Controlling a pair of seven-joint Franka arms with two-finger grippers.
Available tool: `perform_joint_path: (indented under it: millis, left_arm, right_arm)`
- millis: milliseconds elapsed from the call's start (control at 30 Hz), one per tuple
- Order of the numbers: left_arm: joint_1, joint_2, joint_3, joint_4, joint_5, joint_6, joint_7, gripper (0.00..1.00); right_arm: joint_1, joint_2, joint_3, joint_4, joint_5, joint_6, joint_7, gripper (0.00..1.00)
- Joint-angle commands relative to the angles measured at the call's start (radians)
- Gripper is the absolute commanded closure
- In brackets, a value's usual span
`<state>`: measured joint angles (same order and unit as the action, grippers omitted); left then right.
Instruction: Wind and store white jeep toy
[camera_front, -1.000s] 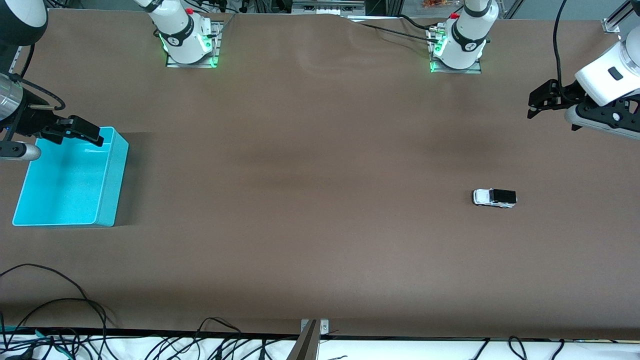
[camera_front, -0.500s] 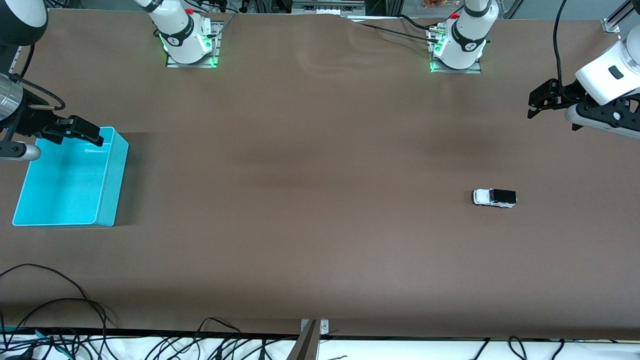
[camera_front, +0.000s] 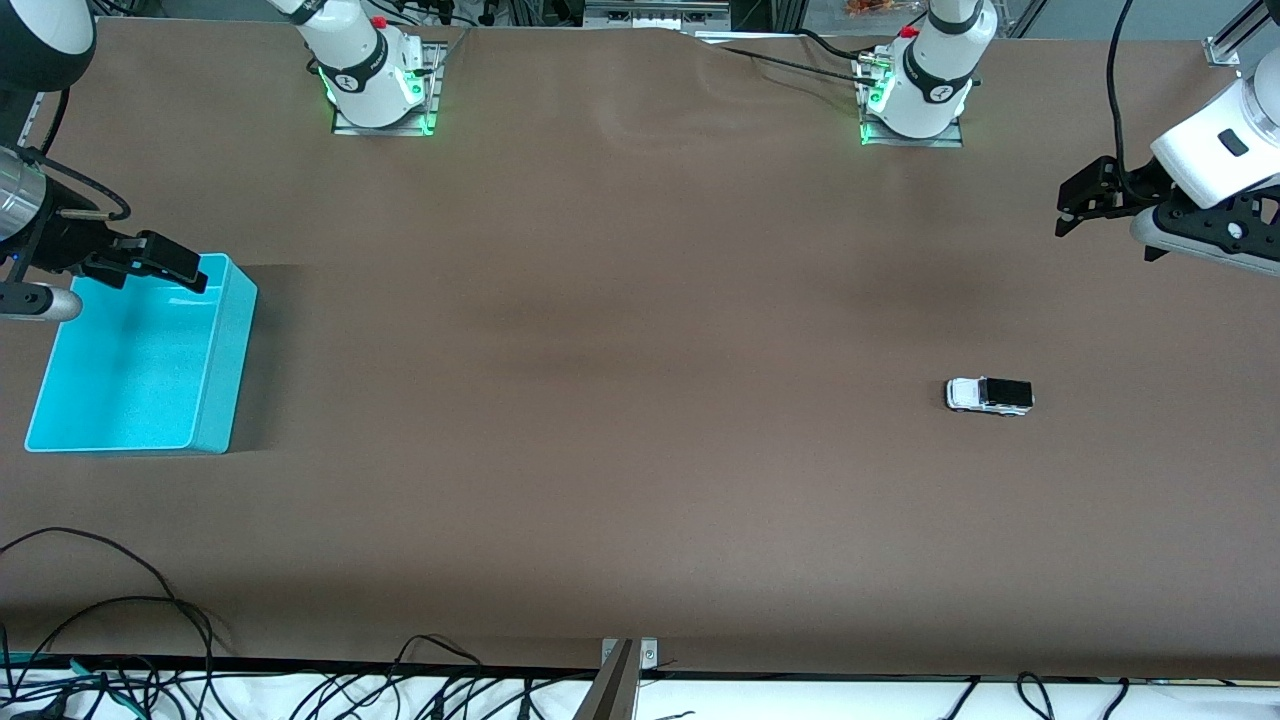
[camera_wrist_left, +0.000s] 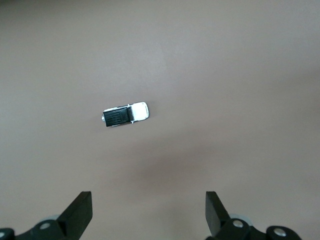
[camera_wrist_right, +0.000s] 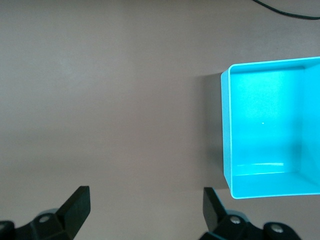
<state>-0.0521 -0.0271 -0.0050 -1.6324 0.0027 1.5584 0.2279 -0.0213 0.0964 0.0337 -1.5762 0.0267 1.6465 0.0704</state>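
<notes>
With fingers apart, the left gripper (camera_wrist_left: 148, 215) should descend straight over the toy car (camera_front: 989, 395) near the bench's left-arm edge, while the right gripper (camera_wrist_right: 145, 212), fingers also apart, waits beside the bin (camera_front: 217, 370).

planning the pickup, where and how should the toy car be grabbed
Probably best across its narrow sides at mid-body, coming straight down from above. The toy car sits upright on its wheels on the table, long axis running end to end, and the open left tool has room.
</notes>
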Motion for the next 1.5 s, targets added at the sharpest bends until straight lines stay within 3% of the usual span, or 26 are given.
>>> perform_joint_path:
  millis: [0, 1467]
  left_arm:
    - [-0.006, 0.015, -0.003, 0.028, 0.028, -0.008, 0.001, 0.0]
    - [0.001, 0.047, -0.001, 0.026, 0.03, -0.003, 0.01, 0.0]
  right_arm:
    - [-0.017, -0.003, 0.017, 0.007, -0.01, -0.01, -0.012, 0.0]
    - [-0.017, -0.003, 0.017, 0.007, -0.008, -0.011, -0.014, 0.0]
